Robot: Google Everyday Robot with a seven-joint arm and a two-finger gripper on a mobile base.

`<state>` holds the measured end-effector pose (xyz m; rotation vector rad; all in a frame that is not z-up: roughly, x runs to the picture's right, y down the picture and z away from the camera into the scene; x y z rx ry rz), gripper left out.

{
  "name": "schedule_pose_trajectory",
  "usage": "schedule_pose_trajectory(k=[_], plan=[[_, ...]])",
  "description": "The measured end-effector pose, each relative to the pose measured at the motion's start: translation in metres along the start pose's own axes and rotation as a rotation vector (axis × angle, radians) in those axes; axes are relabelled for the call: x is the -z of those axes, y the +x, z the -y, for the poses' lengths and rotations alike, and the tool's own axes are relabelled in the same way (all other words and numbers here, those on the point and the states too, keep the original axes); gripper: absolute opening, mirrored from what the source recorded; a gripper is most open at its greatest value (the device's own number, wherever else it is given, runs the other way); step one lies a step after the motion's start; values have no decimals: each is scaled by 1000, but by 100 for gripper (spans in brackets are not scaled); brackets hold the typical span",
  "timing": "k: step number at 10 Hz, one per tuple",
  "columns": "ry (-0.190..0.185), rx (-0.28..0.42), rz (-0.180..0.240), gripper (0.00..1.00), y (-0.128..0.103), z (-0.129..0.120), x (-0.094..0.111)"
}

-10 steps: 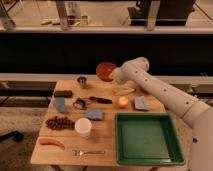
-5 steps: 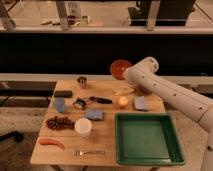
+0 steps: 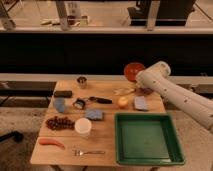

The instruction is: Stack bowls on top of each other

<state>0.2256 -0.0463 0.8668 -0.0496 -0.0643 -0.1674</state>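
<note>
The glossy orange-red bowl (image 3: 132,70) is held tilted above the table's back right edge, its opening facing the camera. My gripper (image 3: 139,79) is at the bowl's lower right rim, mostly hidden behind the white wrist, and grips the bowl. The arm reaches in from the right. A dull dark rim (image 3: 145,91) peeks out just under the wrist, on the table; it looks like the purple bowl, mostly hidden by the arm.
On the wooden table (image 3: 107,145): a green tray (image 3: 148,159) at front right, a white cup (image 3: 83,127), a metal cup (image 3: 82,81), an orange fruit (image 3: 122,102), a blue sponge (image 3: 141,103), grapes (image 3: 59,122), a fork (image 3: 89,151).
The arm has carried the orange-red bowl to the right along the table's back edge, from above the middle to above the back right corner.
</note>
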Motion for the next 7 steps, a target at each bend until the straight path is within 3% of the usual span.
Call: schedule_pose_trajectory(k=[2,4,7], plan=[[5,-61,4,2,12,-6,-3],[35,-100,19,2,16,-1,-4],[101,-234,93,2,27,0,-4]])
